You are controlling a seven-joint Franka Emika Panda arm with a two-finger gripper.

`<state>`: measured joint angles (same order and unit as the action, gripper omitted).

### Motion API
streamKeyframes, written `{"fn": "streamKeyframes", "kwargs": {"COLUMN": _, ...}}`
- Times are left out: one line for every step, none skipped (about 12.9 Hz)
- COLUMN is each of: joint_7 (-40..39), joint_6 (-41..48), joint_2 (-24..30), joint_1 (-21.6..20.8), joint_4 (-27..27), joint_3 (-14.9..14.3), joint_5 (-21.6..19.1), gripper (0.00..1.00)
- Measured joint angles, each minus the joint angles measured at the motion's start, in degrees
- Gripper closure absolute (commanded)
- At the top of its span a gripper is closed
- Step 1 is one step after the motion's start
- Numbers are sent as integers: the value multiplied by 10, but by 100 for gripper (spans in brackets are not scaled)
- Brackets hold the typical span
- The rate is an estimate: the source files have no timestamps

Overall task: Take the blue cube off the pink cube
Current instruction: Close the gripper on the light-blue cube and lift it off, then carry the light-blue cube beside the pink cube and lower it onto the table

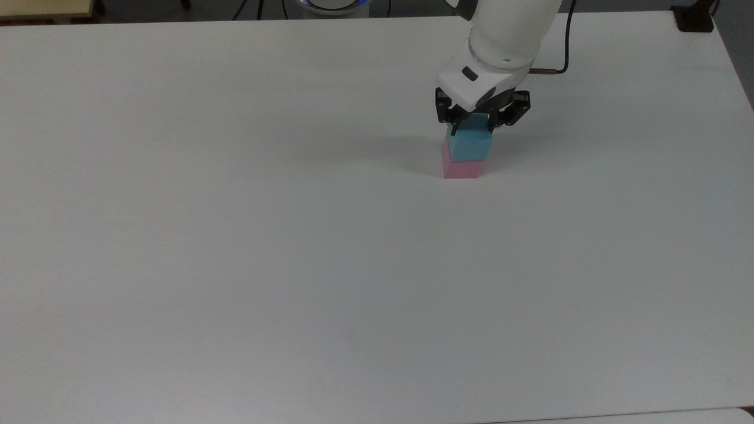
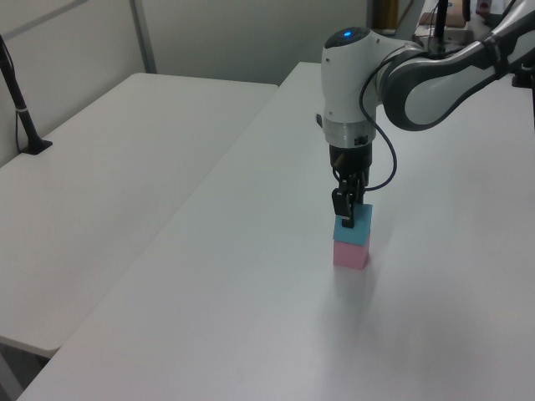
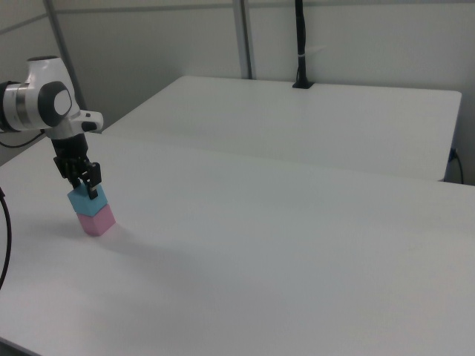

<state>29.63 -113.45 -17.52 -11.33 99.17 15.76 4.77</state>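
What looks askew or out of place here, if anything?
Only a slight thing: the blue cube sits a little twisted on the pink cube, so their edges don't line up. The gripper is down around the blue cube. Nothing spilled or damaged.

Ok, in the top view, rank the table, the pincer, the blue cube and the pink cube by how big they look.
1. White matte table.
2. Black two-finger pincer.
3. Light-blue matte cube.
4. Pale-pink matte cube.
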Motion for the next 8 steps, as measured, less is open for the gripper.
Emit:
{"fn": "streamKeyframes", "kwargs": {"joint_7": 0, "joint_6": 1, "joint_2": 3, "joint_1": 0, "joint_4": 0, "joint_3": 1, "joint_5": 0, "gripper": 48}}
{"fn": "streamKeyframes", "kwargs": {"joint_7": 0, "joint_6": 11, "joint_2": 11, "joint_1": 0, "joint_4": -1, "joint_3": 1, "joint_5": 0, "gripper": 48}}
{"fn": "streamKeyframes", "kwargs": {"joint_7": -3, "joint_6": 35, "joint_2": 23, "joint_1": 2, "joint_4": -2, "joint_3": 1, "joint_5": 2, "gripper": 48}}
{"fn": "streamKeyframes", "kwargs": {"joint_7": -15, "joint_6": 56, "joint_2": 34, "joint_1": 5, "joint_4": -3, "joint_3": 1, "joint_5": 3, "gripper": 48}}
{"fn": "streamKeyframes", "kwargs": {"joint_7": -46, "joint_6": 91, "joint_2": 53, "joint_1": 15, "joint_4": -3, "joint_3": 1, "joint_5": 4, "gripper": 48}}
{"fn": "streamKeyframes", "kwargs": {"joint_7": -73, "joint_6": 116, "joint_2": 65, "joint_1": 25, "joint_4": -2, "joint_3": 1, "joint_5": 4, "gripper": 48}}
{"fn": "streamKeyframes", "kwargs": {"joint_7": -115, "joint_6": 147, "joint_2": 79, "joint_1": 41, "joint_4": 5, "joint_3": 0, "joint_5": 5, "gripper": 48}}
{"fn": "streamKeyframes", "kwargs": {"joint_7": -137, "joint_6": 158, "joint_2": 86, "joint_1": 50, "joint_4": 16, "joint_3": 0, "joint_5": 14, "gripper": 48}}
